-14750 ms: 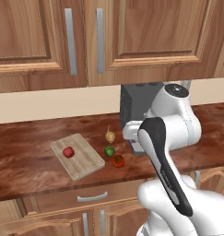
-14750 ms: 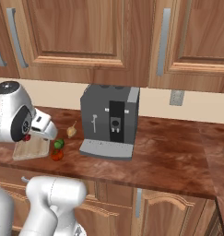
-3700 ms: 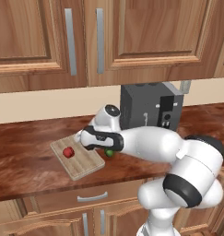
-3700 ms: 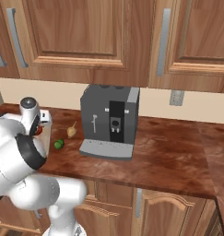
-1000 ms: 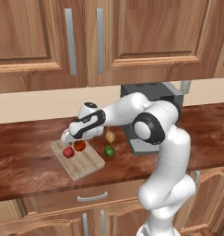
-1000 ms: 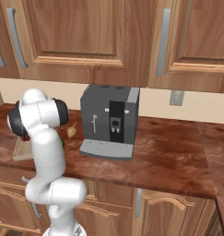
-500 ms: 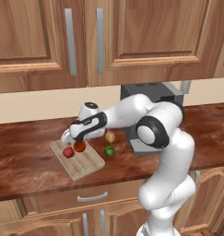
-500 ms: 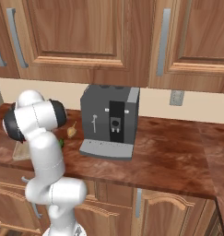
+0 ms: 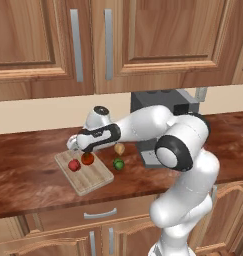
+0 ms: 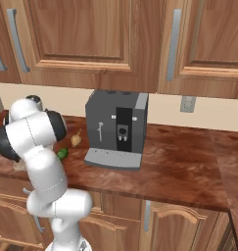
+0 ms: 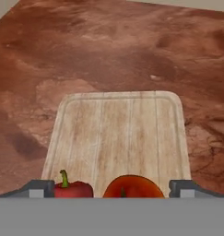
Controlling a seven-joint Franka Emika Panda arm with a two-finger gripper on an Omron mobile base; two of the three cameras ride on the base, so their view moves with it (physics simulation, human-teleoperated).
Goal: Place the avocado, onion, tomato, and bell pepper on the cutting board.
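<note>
Over the cutting board [image 9: 84, 172] hangs the gripper [image 9: 79, 148], and in the hand view its two finger tips stand wide apart, spread either side of the tomato [image 11: 132, 186] with nothing pinched. The tomato sits on the board, the bell pepper [image 11: 73, 188] just beside it, both near the board's edge closest to the camera. Off the board, on the worktop [image 9: 23, 150], wait the avocado [image 9: 118, 163] and the pale onion [image 9: 119, 148], near the coffee machine [image 10: 117, 128]. Two down, two to go, I'd say. The risk now: lifting away carelessly, a finger could clip the round tomato and roll it into the pepper or off the board. And the onion sits close against the machine, so a wide swing might knock the avocado away first.
</note>
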